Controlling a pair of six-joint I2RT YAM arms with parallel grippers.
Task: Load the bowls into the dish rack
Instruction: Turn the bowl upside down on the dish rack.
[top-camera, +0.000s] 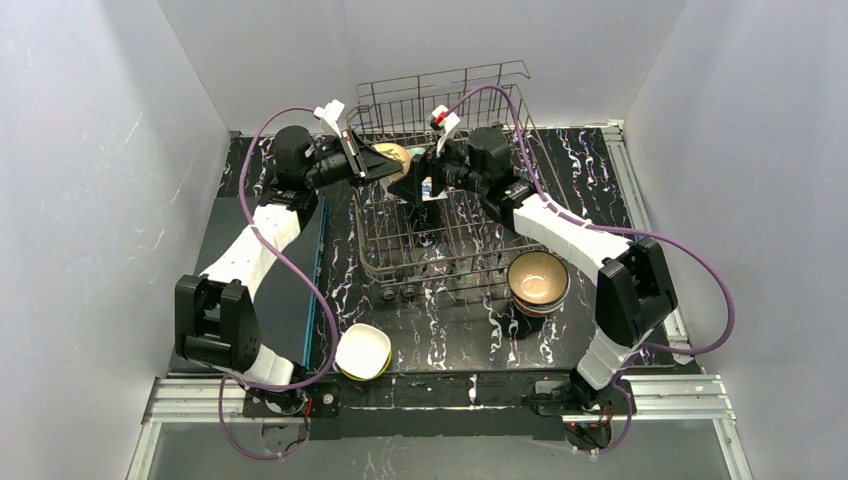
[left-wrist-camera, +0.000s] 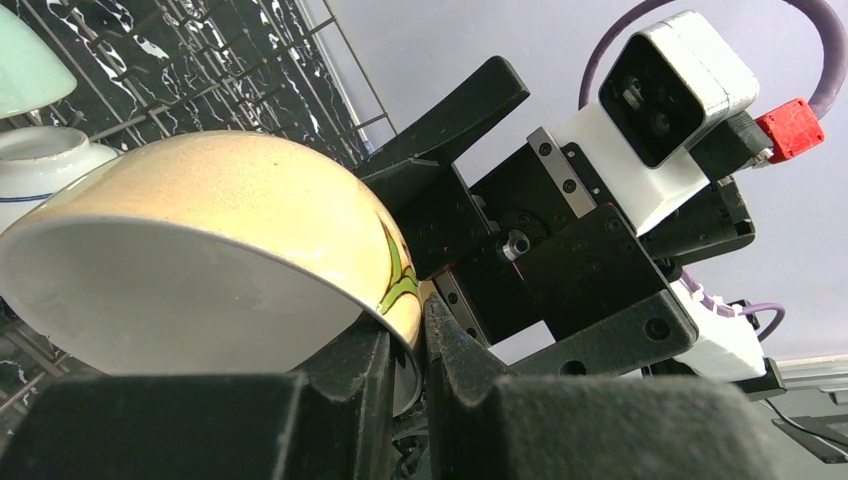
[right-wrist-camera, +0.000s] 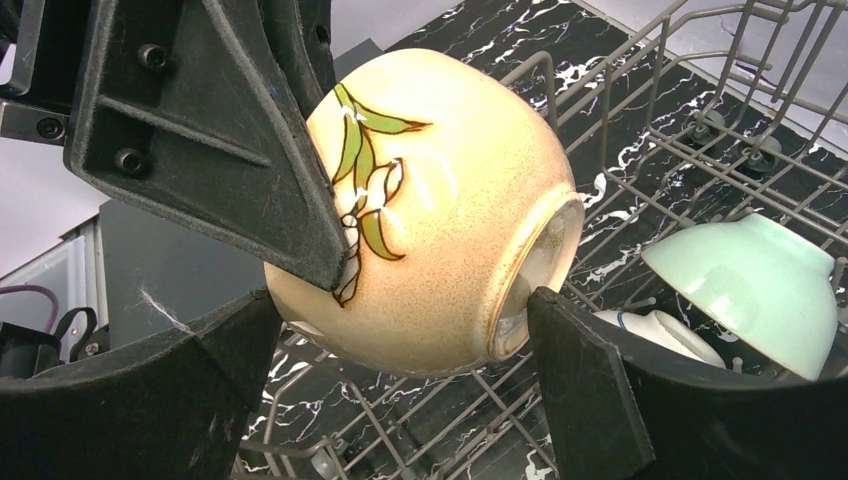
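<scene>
A tan bowl (top-camera: 392, 155) with green leaves hangs tilted over the far left part of the grey wire dish rack (top-camera: 470, 262). My left gripper (top-camera: 372, 160) is shut on its rim, one finger inside and one outside, as the left wrist view (left-wrist-camera: 408, 325) shows on the bowl (left-wrist-camera: 230, 200). My right gripper (top-camera: 415, 180) is open, and its fingers straddle the same bowl (right-wrist-camera: 450, 200) in the right wrist view (right-wrist-camera: 405, 310), the right fingertip (right-wrist-camera: 560, 340) close to the bowl's foot. A mint bowl (right-wrist-camera: 760, 285) and a white blue-lined bowl (right-wrist-camera: 655, 335) lie in the rack.
A stack of bowls (top-camera: 538, 280) with a tan one on top stands right of the rack. A white and yellow bowl (top-camera: 362, 350) sits near the front edge. A dark mat (top-camera: 290, 290) lies at the left. White walls enclose the table.
</scene>
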